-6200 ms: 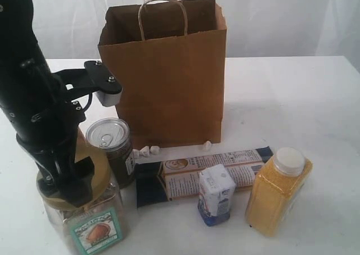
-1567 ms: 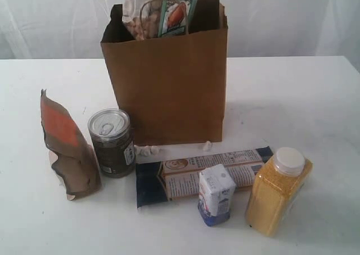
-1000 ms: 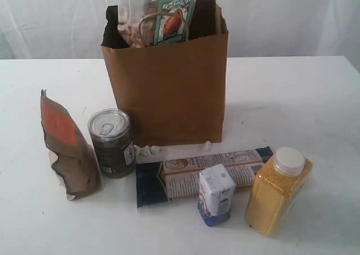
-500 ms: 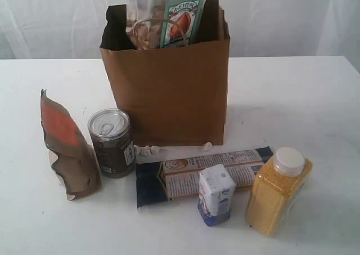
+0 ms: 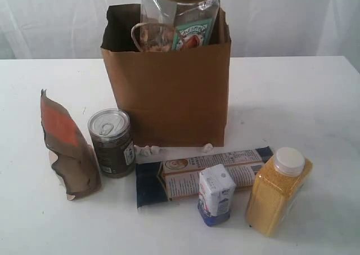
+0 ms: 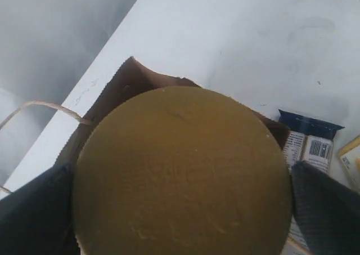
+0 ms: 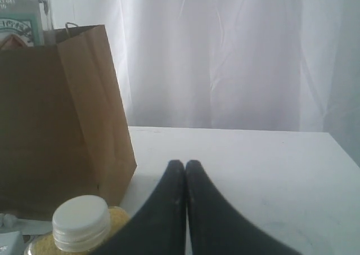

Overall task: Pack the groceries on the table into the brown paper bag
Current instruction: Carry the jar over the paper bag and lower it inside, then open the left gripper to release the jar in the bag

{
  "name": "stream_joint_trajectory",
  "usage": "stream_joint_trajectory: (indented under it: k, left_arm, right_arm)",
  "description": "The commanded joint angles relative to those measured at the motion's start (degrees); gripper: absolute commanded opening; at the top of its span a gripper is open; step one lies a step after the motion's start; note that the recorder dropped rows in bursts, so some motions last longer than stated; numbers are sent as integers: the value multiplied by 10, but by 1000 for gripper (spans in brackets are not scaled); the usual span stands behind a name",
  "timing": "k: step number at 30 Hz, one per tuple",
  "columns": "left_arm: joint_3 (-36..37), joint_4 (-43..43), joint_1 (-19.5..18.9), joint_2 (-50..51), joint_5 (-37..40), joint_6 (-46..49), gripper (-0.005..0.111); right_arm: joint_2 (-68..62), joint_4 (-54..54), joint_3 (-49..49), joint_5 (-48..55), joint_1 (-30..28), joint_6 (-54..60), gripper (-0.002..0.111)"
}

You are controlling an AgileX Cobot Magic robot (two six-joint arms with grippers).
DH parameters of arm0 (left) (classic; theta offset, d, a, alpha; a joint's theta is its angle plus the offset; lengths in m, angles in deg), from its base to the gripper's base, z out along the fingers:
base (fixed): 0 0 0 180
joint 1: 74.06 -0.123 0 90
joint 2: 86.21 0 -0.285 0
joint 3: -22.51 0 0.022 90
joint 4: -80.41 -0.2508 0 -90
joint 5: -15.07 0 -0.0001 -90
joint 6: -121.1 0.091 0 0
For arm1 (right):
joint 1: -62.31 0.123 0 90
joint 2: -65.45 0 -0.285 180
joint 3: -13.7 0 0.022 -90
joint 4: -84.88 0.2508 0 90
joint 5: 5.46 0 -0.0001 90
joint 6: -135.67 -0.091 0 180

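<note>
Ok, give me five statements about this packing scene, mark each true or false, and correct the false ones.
1. The clear jar stands upright with its lower part inside the mouth of the brown paper bag. True.
2. The dark can lies on its side. False: it stands upright beside the orange-brown pouch.
3. The right pincer is shut and holds nothing. True.
4. The yellow-grain bottle is in the bag. False: it stands on the table.
5. The left pincer grips the jar by its tan lid. True.
</note>
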Motion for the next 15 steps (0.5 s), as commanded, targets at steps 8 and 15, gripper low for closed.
stream_joint_trajectory:
  k: [8, 15]
  left_arm:
    - [64, 12, -1, -8, 51, 12, 0]
    - [64, 22, -1, -7, 51, 12, 0]
  right_arm:
    - [4, -3, 3, -3, -5, 0, 0]
    - [4, -3, 3, -3, -5, 0, 0]
